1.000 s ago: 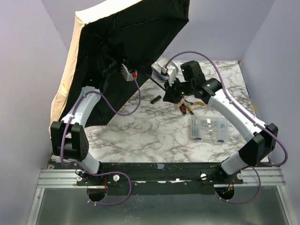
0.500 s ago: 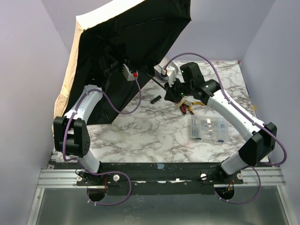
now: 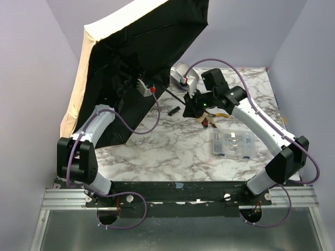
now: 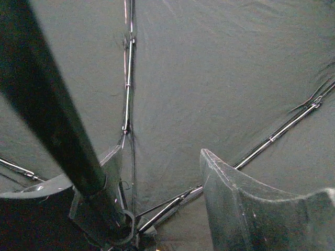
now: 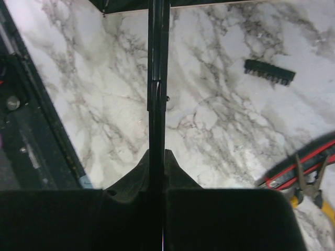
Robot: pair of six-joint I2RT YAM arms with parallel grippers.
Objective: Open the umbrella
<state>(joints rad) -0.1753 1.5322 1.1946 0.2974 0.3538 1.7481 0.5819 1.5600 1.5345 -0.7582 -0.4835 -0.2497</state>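
The umbrella is standing open over the far left part of the marble table. It is tilted so that the black inner side of the canopy is facing the arms, and the tan outer edge is showing along the left and top rim. Its thin black shaft is running from the hub down and to the right, above the tabletop. The right gripper is clamping this shaft, its fingers closed against both sides. The left gripper is reaching inside the canopy with its fingers spread wide. The shaft is passing across the left finger, and neither pad is visibly pressing it. A black toothed strip is lying on the table near the shaft. A red-handled tool is lying just beside the right gripper. A clear plastic box is sitting nearer the arm bases.
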